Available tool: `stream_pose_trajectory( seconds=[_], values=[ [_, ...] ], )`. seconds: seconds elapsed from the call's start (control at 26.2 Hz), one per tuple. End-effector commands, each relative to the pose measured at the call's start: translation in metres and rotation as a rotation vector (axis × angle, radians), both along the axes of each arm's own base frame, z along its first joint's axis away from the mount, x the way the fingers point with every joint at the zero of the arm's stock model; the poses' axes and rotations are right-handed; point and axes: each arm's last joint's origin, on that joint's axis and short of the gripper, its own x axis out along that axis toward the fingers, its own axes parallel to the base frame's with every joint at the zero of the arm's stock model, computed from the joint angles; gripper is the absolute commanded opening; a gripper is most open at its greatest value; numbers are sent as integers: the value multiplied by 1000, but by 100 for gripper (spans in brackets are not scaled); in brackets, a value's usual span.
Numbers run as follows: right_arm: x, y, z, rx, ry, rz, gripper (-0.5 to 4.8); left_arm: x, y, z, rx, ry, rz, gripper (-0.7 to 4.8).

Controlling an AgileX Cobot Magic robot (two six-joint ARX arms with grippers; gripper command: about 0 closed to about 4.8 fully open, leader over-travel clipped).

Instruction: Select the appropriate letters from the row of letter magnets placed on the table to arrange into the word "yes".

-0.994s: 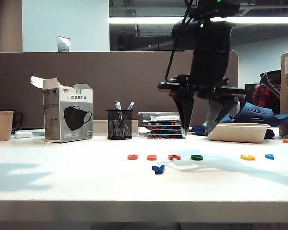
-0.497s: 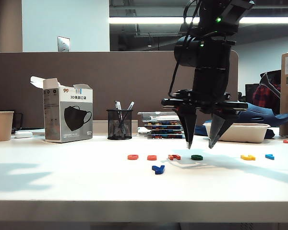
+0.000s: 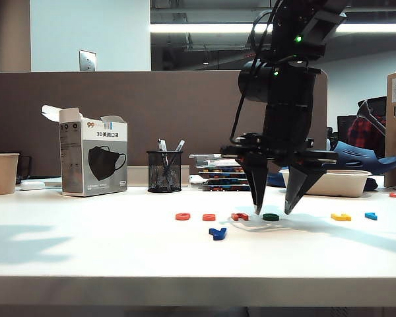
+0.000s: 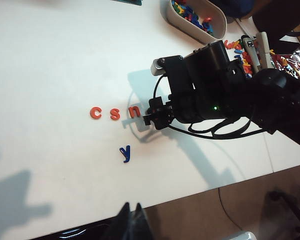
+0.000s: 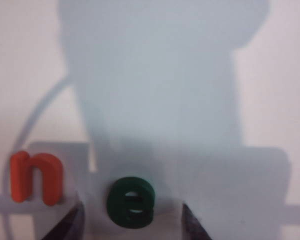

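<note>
Lowered since a second ago, the right gripper [image 3: 273, 212] straddles the small flat green plastic letter e [image 5: 131, 201], jaws half open, on the white worktop [image 3: 119, 251]. Left gripper [image 4: 131, 220]: jaws shut, over the worktop's edge.

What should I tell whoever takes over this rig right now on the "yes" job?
Right gripper: open, fingers straddling the green e, low over the table, not closed on it.
Left gripper: only the finger ends show at the edge of its own view; it is shut; holds nothing that shows.
Letters: blue y sits in front of the row. Orange c, s, n and the e are in the row; yellow and light blue further right.
Done: y.
Left: grasp e, set it beside y, then s.
</note>
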Motion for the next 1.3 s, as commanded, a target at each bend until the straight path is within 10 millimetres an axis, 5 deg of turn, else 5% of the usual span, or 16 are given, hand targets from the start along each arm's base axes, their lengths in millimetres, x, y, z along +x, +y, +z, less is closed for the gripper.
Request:
stream_pose_trajectory(
  seconds=[0.04, 0.54, 1.3],
  values=[
    [2, 1, 1, 12, -20, 1, 243, -1, 0, 2, -4, -13, -1, -5],
    [2, 1, -6, -5, 20, 1, 240, -1, 0, 2, -4, -13, -1, -5],
    [2, 1, -8, -7, 26, 2, 165, -1, 0, 2, -4, -13, -1, -5]
  ],
)
